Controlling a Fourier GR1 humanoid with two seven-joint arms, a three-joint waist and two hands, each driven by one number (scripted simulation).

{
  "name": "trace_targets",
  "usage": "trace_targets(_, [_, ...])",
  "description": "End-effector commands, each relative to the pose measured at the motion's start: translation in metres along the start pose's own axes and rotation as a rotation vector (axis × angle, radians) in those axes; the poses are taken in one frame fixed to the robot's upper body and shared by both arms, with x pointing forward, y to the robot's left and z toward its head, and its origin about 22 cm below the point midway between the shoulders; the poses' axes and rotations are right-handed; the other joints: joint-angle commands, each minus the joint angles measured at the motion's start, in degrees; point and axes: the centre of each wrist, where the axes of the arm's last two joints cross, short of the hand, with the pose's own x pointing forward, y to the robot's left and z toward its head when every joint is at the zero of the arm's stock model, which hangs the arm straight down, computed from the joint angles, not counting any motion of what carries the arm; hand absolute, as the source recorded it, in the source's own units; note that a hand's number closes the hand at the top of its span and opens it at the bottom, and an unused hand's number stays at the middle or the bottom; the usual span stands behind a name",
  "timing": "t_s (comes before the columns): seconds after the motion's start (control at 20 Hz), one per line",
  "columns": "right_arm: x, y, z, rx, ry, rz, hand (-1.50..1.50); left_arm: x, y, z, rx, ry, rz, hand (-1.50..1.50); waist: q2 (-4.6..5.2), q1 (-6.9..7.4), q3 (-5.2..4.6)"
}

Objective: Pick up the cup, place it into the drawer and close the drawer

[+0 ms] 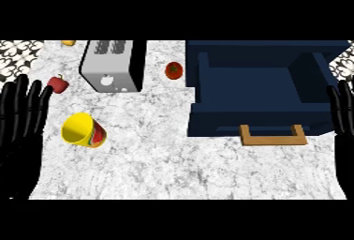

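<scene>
A white marbled tabletop [173, 164] is seen from steeply above. The cup [83, 131], yellow with a red and green pattern on its side, is found standing upright on the left part of the tabletop, its open mouth turned upward; it is touched by nothing. The left hand [24, 110] is shown at the left edge of the view, fingers straight and pointed upward, slightly spread, held apart from the cup and closed on nothing. The right hand [343, 110] is seen only in part at the right edge, its fingers likewise straight and upright, and nothing is held in it. The drawer [259, 124], dark blue, is set at the upper right and is pulled open, so that its hollow inside is exposed; a wooden handle [273, 136] is fixed to its front, which faces the lower edge of the view. A silver toaster [110, 65] is placed at the upper middle left, well apart from the cup. A red pepper [58, 84] is located just beside the left hand's fingertips, and a tomato [173, 70] is seen between the toaster and the drawer. A small yellow object [68, 42], too small to be identified, is noted at the top edge left of the toaster.
</scene>
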Motion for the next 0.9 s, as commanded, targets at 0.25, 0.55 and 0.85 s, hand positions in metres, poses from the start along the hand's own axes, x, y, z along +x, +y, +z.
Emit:
trace_targets(0.25, [0.01,0.006,0.007,0.038,-0.024,-0.021,-1.5,-0.005,0.035,-0.002,-0.352,0.011,0.213,-1.5,-1.81,0.49,1.16])
trace_targets(0.55, [-0.006,-0.002,-0.015,0.158,0.057,0.058,-1.5,-0.036,0.067,0.01,-0.246,0.19,0.373,-1.5,-1.57,0.9,1.24])
trace_targets(0.85, [-0.006,0.012,-0.018,0.157,0.047,0.021,-1.5,-0.071,0.09,-0.001,-0.213,0.256,0.375,-1.5,-1.56,0.65,1.24])
